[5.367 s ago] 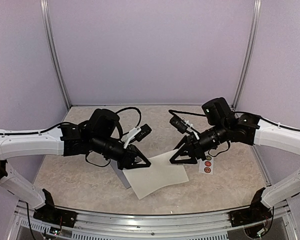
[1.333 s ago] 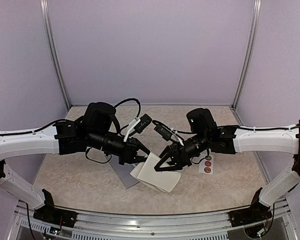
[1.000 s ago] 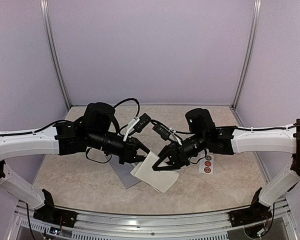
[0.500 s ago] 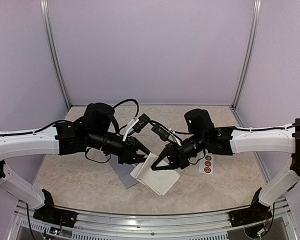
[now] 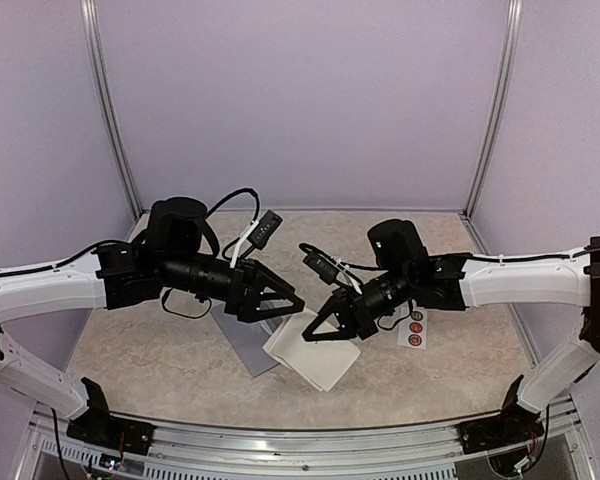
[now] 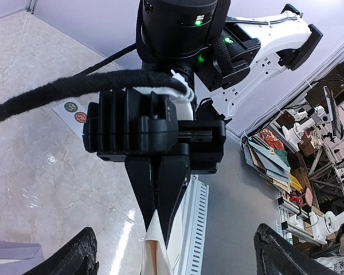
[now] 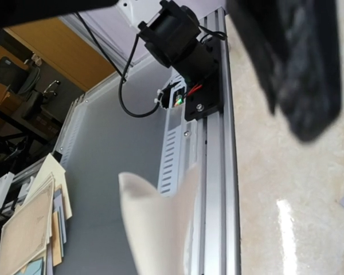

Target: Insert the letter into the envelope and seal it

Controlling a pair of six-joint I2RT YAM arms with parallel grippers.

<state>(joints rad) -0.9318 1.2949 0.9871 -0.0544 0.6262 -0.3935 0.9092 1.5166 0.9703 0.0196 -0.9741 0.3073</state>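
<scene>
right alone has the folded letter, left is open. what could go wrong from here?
1. The right fingers pinch the letter at one edge only, so it may slip or spring open.
2. The envelope lies flat, partly under the letter, and the open left fingers are off it. A push could slide it rather than load it.
3. Its mouth is not visible, so the approach may be misjudged.

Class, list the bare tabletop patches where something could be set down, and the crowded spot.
Bare table: near-left corner left of the envelope; near-right, by the sticker strip; far strip by the back wall. Crowded: centre, where left gripper and right gripper meet at the letter.
</scene>
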